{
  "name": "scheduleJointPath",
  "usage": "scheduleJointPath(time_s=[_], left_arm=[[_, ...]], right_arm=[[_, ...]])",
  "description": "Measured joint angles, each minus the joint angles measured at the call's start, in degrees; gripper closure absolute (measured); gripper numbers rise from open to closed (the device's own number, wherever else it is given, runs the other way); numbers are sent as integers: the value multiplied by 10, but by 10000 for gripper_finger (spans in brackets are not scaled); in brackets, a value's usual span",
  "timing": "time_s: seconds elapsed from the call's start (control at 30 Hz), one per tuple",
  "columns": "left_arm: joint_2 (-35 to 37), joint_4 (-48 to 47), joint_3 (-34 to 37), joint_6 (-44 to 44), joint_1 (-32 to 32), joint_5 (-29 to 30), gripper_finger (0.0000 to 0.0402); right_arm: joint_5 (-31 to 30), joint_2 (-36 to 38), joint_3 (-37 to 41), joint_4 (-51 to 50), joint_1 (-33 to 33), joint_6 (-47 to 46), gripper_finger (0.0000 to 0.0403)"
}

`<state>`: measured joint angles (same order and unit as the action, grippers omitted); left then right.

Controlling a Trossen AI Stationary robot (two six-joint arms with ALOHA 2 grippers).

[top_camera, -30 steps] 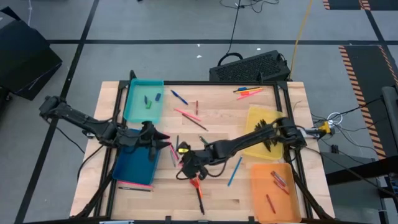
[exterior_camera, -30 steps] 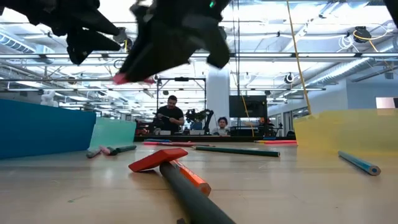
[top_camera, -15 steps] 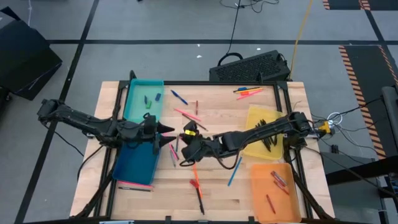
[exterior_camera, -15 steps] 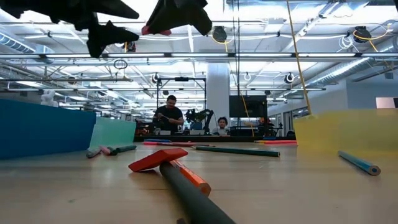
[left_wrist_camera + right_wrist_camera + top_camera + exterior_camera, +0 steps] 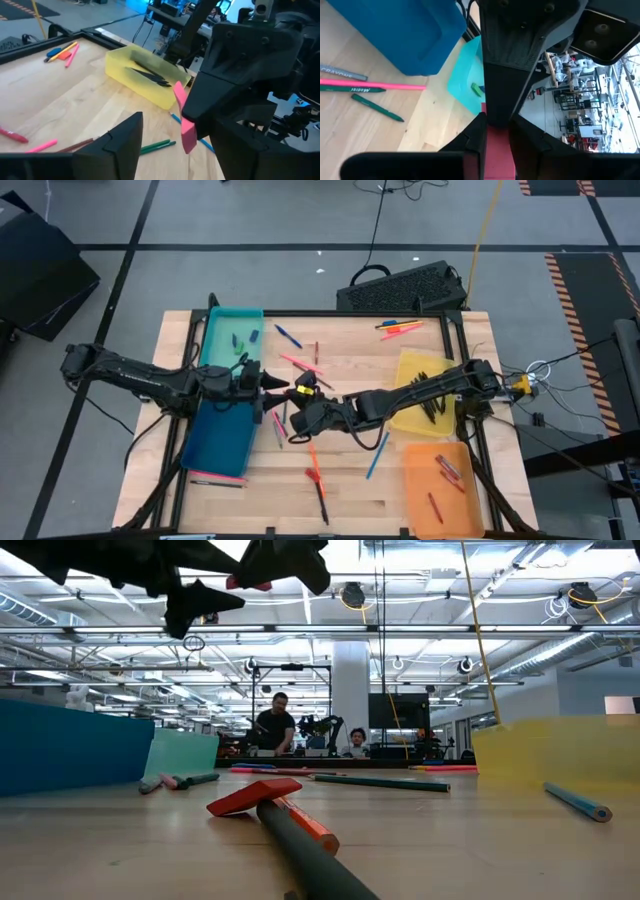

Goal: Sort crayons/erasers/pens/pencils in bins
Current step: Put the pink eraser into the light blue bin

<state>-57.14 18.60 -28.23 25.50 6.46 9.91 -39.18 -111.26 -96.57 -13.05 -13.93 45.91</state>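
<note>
A pink eraser (image 5: 183, 122) hangs high above the table's middle, with my right gripper (image 5: 292, 393) shut on it. My left gripper (image 5: 270, 387) faces it from the left, open. Its two fingers (image 5: 122, 142) stand on either side of the eraser, and I cannot tell whether they touch it. The teal bin (image 5: 232, 342) and the dark blue bin (image 5: 220, 440) lie on the left. On the right are the yellow bin (image 5: 408, 370) and the orange bin (image 5: 440, 492). Pens, pencils and crayons lie loose on the table. My right gripper pinches the pink eraser (image 5: 497, 150) between its two fingers. They come roughly level from the table's right side. One end of the eraser (image 5: 188, 142) sticks out past the fingertips. It is lifted clear of the table (image 5: 248, 583).
A red eraser lies on a dark pen (image 5: 290, 840) near the front middle of the table. A blue pencil (image 5: 377, 456) lies right of centre, and pink and green sticks (image 5: 300, 365) lie at the far middle. More pens (image 5: 398, 329) lie at the far right.
My right gripper has risen from low over the table's middle and gone toward the far edge, carrying the eraser up to my left gripper. My left gripper has moved right and a little toward the far edge, until its fingers flank the eraser.
</note>
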Motion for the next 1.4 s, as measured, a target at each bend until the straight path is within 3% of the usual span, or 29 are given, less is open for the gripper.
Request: scheduleJointPath(time_s=[0.13, 0.33, 0.4, 0.63, 0.77, 0.97, 1.03, 1.17, 1.3, 1.4], left_arm=[[0, 12, 0, -12, 0, 0, 216], [-8, 24, 0, -27, 1, 5, 356], [-10, 29, 0, -30, 0, 9, 382], [1, -2, -7, -73, -9, 70, 384], [34, -151, -51, -81, -47, 106, 384], [55, -404, -122, -87, -137, 271, 384], [54, -447, -116, -63, -176, 295, 384], [47, -439, -61, -22, -260, 305, 384], [28, -376, 6, 1, -345, 320, 384], [-2, -317, 39, 0, -405, 291, 384]], right_arm=[[-1, 0, 0, 15, 0, 2, 343], [-7, 0, 0, 27, 1, -3, 335], [-11, 0, 0, 29, 0, -12, 325], [12, 1, -1, 51, -13, -69, 265], [10, 1, -2, 41, -32, -100, 224], [7, 1, -2, -21, -61, -224, 183], [6, 1, -2, -58, -68, -277, 176], [20, 1, 24, -72, -72, -356, 172], [111, 0, 62, -66, -71, -418, 172], [189, -3, 86, -51, -61, -427, 172]])
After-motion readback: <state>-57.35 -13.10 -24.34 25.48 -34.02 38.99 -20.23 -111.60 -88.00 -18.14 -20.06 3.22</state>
